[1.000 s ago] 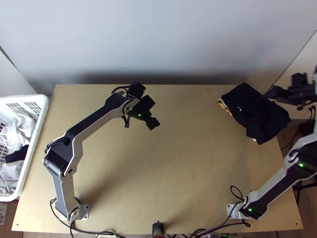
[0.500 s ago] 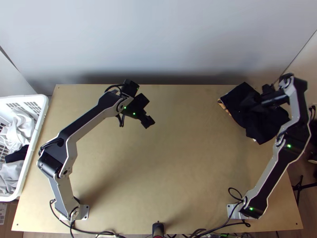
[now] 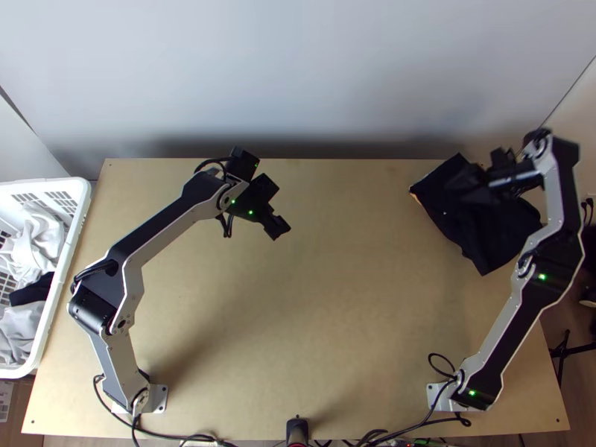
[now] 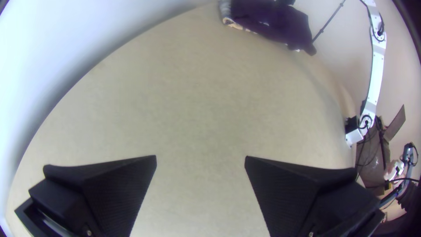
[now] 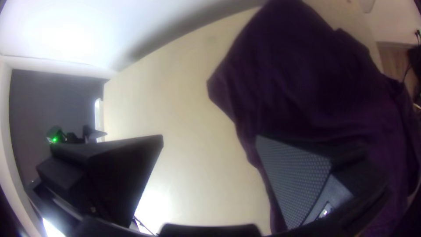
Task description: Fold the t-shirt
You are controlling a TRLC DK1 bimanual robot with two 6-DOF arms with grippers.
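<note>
The dark t-shirt lies bunched, partly layered, at the table's right far corner; it also appears in the left wrist view and the right wrist view. Over its far left part is my right gripper. In its wrist view the right gripper is open, one finger over the cloth and the other over bare wood. My left gripper is above the table's far middle, well left of the shirt. Seen from its wrist, the left gripper stands open with nothing between its fingers.
A white basket with pale and dark cloths stands at the table's left edge. A wall rises behind the table. Cables run along the near edge, where a small black device stands.
My right arm has swung in from the right edge, bringing its gripper over the shirt. The shirt's near edge has shifted slightly. My left gripper has moved a little to the left.
</note>
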